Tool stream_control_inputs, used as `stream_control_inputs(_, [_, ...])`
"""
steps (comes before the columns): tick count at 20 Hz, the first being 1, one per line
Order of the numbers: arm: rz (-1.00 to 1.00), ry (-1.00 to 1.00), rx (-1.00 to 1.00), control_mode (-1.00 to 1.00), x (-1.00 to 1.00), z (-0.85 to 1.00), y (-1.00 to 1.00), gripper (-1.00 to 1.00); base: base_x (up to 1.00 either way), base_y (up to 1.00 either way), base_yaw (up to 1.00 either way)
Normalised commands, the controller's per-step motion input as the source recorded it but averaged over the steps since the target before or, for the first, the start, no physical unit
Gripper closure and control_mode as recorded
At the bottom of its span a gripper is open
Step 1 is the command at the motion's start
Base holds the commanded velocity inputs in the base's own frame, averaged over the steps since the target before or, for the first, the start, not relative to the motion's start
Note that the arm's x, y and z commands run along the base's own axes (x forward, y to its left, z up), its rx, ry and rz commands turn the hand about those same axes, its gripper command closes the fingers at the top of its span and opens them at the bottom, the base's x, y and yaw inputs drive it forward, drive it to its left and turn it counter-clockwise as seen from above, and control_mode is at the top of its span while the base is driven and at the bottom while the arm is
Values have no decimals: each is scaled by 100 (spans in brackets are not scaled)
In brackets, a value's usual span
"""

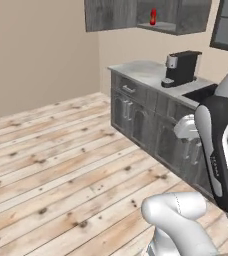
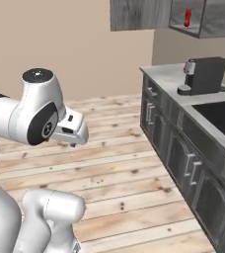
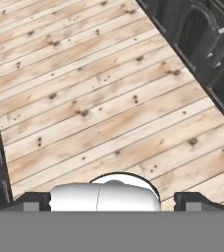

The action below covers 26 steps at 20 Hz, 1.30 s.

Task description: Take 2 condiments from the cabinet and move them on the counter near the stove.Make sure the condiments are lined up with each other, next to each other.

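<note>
A red squeeze-bottle condiment (image 1: 153, 16) (image 2: 187, 18) stands on a shelf inside the dark grey wall cabinet (image 1: 111, 15) (image 2: 134, 15), high above the light grey counter (image 1: 141, 70) (image 2: 166, 74). My gripper (image 3: 112, 202) points down at the wooden floor, far below and to the near side of the cabinet. Its two dark fingertips (image 3: 35, 201) stand wide apart with nothing between them, so it is open. In the right base view the hand (image 2: 70, 129) hangs out in front of the arm's upper joint. The stove is out of view.
A black coffee machine (image 1: 181, 67) (image 2: 206, 74) sits on the counter under the cabinet, with a dark sink (image 1: 201, 92) (image 2: 223, 113) beside it. Dark base cabinets (image 1: 136, 117) (image 2: 183, 158) (image 3: 202, 44) line the right side. Wooden floor (image 1: 61, 150) spreads to the left.
</note>
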Motion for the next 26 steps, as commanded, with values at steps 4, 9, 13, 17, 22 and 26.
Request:
stream_control_inputs(4, [0,0,0,100,0,0,0,-100,100,42,0])
stream_control_inputs(9, [0,0,0,100,0,0,0,-100,100,38,0])
stream_control_inputs(13, [0,0,0,100,0,0,0,-100,100,18,-7])
stream_control_inputs(17, [0,0,0,100,0,0,0,-100,100,10,-27])
stream_control_inputs(22, [0,0,0,100,0,0,0,-100,100,3,-36])
stream_control_inputs(26, [0,0,0,100,0,0,0,-100,100,2,-41])
